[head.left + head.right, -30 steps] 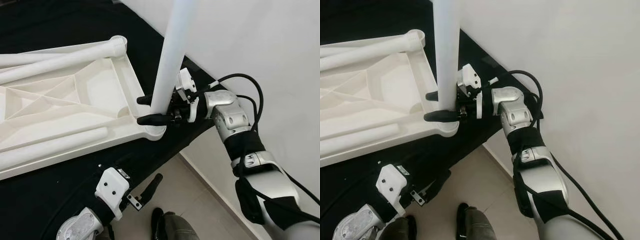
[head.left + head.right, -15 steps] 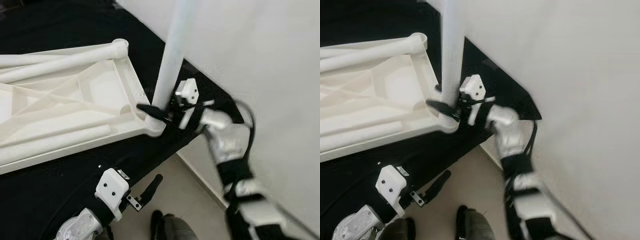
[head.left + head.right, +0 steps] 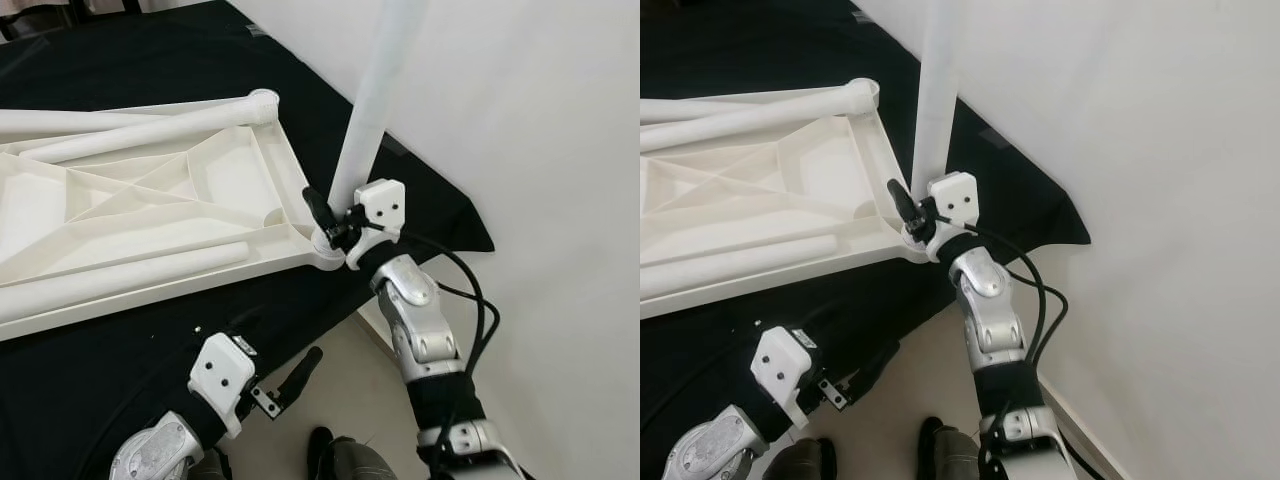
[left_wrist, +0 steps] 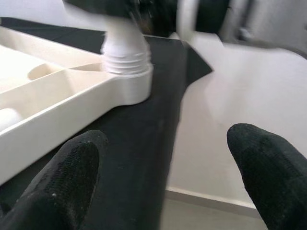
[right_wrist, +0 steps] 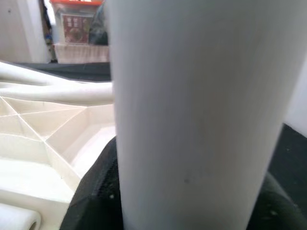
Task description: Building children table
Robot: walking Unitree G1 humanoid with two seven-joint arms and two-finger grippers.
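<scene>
My right gripper has its jaws clamped low on the upright white leg at the tabletop corner socket; rigid, light, slick plastic, so I'd grip near the base; left gripper gapes idle.

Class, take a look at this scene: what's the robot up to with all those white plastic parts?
The robot is putting together a small white table. The tabletop lies upside down on a black cloth. The right gripper grips an upright leg low down, where it enters the corner socket. Other legs lie on the tabletop. The left gripper is held open just above the cloth's edge, holding nothing.
</scene>
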